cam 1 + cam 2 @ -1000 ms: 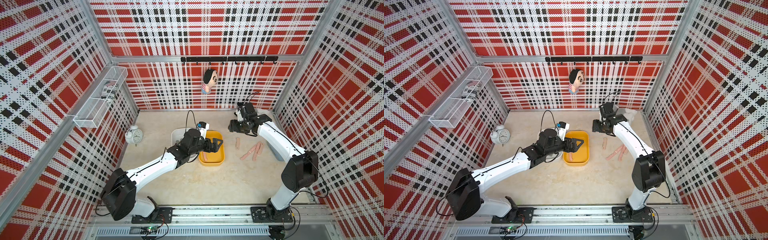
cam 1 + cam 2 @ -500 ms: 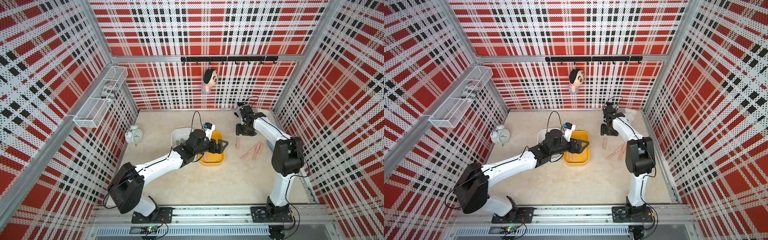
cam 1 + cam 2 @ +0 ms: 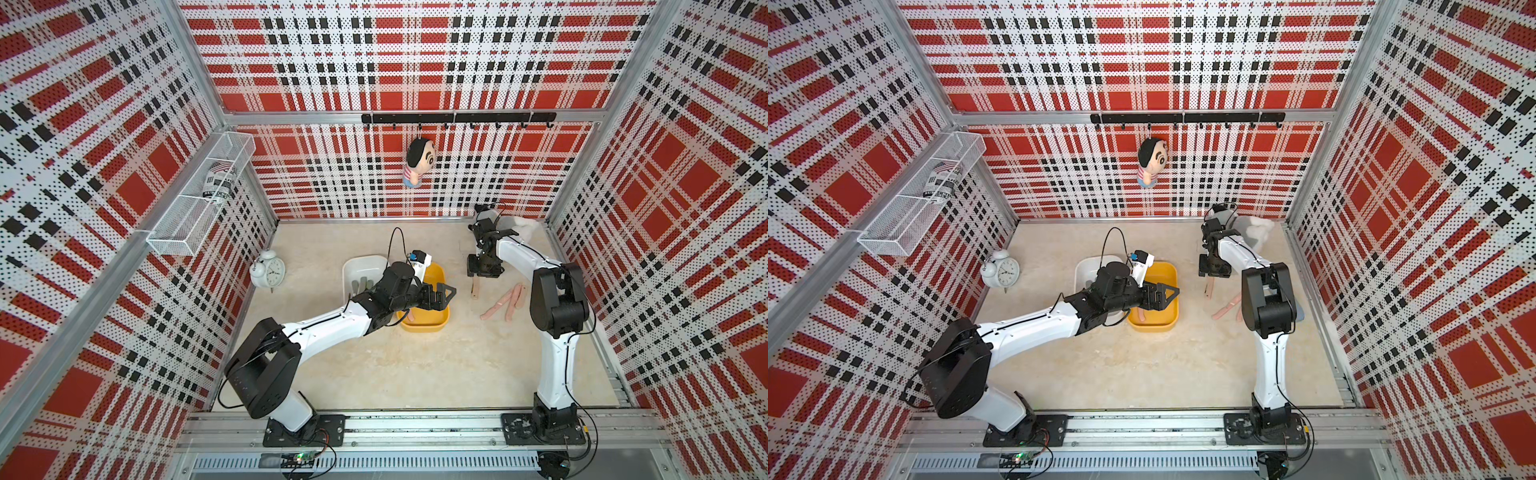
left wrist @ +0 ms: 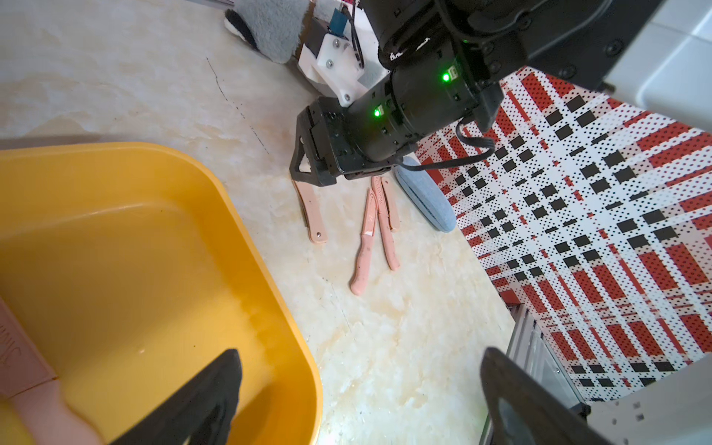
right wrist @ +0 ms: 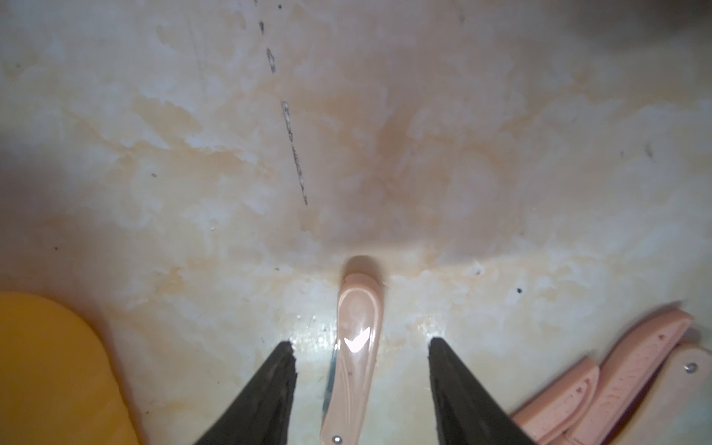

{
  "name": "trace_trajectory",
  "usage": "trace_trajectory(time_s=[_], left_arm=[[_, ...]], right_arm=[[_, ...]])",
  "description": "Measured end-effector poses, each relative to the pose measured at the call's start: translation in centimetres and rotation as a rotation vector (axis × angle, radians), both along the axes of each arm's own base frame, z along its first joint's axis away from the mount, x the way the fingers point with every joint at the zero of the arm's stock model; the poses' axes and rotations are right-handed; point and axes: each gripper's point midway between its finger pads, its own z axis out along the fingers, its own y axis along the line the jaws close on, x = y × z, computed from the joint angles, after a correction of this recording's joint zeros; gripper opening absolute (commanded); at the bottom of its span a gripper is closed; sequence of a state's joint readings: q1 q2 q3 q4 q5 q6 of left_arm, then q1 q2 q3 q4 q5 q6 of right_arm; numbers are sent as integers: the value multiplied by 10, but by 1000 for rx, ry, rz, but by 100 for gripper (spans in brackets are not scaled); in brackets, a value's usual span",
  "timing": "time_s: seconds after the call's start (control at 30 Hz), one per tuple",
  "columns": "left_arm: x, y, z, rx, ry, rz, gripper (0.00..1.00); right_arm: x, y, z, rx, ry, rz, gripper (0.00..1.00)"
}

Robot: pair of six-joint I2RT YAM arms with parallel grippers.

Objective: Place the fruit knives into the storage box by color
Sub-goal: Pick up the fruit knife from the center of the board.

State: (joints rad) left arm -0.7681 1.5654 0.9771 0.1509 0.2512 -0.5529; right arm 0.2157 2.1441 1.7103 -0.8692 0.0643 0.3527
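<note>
Top views, read left to right. An alarm clock (image 3: 268, 270) stood at centre-left of the frame and was no part of the job.

**White box:** The white box (image 3: 352, 266) sat just right of the clock, with green knives (image 3: 361, 284) lying inside. Their count was unclear because the left arm hid part of the box. No green knife showed on the bench (image 3: 415, 374), so the green side looked done.

**Yellow box:** The yellow box (image 3: 424, 330) sat close against the white box's right side; whether they touched I could not tell. One pink knife (image 4: 34, 385) lay in it, at the lower left of the left wrist view.

**Left hand:** The left hand (image 3: 445, 294) hovered over the right part of the yellow box, spread wide with nothing between the fingers. The left wrist view had one finger over the box and the other past the rim, over the bench.

**Right hand:** Right of the yellow box, a lone pink knife (image 3: 475, 289) lay flat on the bench. The right hand (image 5: 361, 345) was low over its upper end as seen in a top view. Its jaws were partly spread, one on each side of the knife. The right wrist view showed a gap on both sides, so there was no grip yet.

**Remaining knives:** Further right, three pink knives (image 3: 505, 301) lay in a loose bunch on the bench, touching or overlapping one another. A blue pad (image 4: 424, 196) lay just beside them.

**Progress:** For pink, one knife was boxed and four were left on the bench. The step in hand looked like the grasp of the lone knife, with the yellow box as its likely target. Overall the task seemed a bit past halfway.
</note>
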Motion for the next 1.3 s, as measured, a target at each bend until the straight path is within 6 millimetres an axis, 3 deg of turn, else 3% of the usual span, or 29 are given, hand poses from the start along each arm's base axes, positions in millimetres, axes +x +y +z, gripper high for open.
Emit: trace_trajectory(time_s=[0.63,0.97,1.3], left_arm=[[0,15,-22,26,30,21,98],[2,20,-16,15,20,33,98],[3,24,-16,13,21,42,98]], right_arm=[[-2,7,-26,37,52,9,49],[-3,15,-26,46,49,26,43],[-2,10,-27,-3,44,40,40]])
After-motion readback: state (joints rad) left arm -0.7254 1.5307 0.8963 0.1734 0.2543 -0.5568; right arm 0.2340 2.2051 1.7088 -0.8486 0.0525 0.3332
